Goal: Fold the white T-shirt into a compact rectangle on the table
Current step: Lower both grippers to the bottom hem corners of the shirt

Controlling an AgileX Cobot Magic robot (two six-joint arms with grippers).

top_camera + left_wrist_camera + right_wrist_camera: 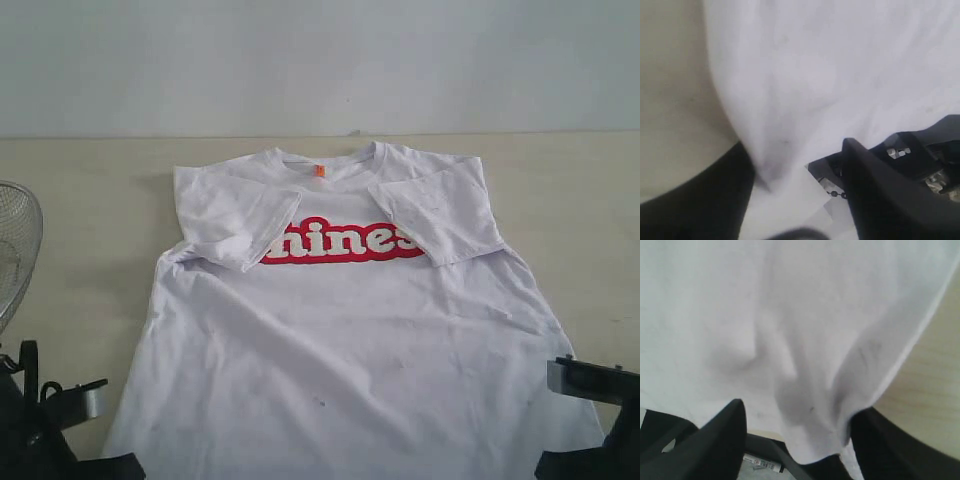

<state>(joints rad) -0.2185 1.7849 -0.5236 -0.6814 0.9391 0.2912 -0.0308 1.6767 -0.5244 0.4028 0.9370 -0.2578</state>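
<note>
The white T-shirt (340, 340) lies face up on the table (80, 190), both sleeves folded in over the ends of the red print (340, 242); an orange tag (320, 170) marks the neck. My left gripper (75, 400) is at the shirt's near left hem corner. In the left wrist view the cloth (840, 65) runs down between the left gripper's (792, 165) wide-apart dark fingers (870, 195). My right gripper (590, 385) is at the near right corner. There a bunched hem corner (810, 430) hangs between the right gripper's (800, 415) spread fingers (722, 435). Neither pinches the cloth.
A round wire-mesh fan guard (15, 240) stands at the left edge of the table. Bare tabletop shows beside the shirt on the left (670, 100) and on the right (935, 390). A pale wall runs behind the table's far edge.
</note>
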